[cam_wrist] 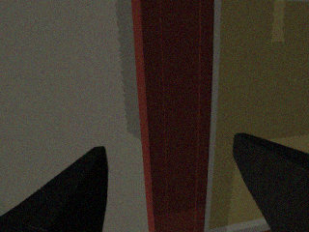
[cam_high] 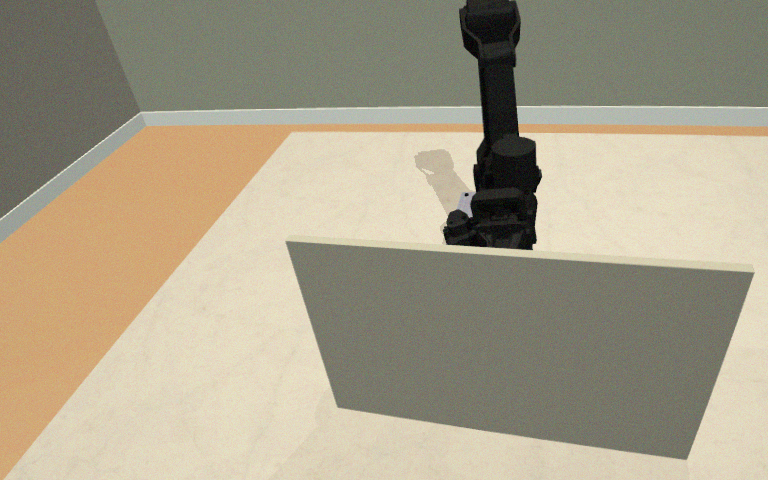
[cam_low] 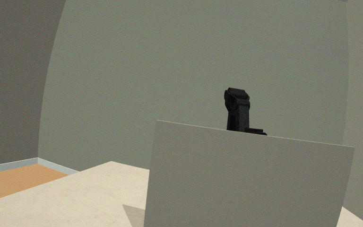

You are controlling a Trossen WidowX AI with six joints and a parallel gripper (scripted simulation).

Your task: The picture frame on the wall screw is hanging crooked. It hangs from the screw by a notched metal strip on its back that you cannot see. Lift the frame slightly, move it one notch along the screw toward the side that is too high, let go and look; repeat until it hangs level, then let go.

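Observation:
The picture frame [cam_wrist: 185,72] shows only in the wrist view. One dark red bar runs from top to bottom there, with a brighter red outer edge on its left. A pale border and an olive-yellow picture [cam_wrist: 251,87] lie to its right. My gripper [cam_wrist: 171,150] is open, one black fingertip on each side of the bar in that view, with visible gaps and no grip on it. The wall panel [cam_high: 509,350] [cam_low: 240,187] is seen from behind in the top and exterior views and hides the frame and fingertips. The screw is out of view; the frame's tilt cannot be told.
The black arm [cam_high: 499,96] [cam_low: 243,117] rises behind the panel's top edge. A pale table top [cam_high: 226,316] [cam_low: 80,197] spreads around the panel and arm, with shadows on it. Room walls stand behind and at the left.

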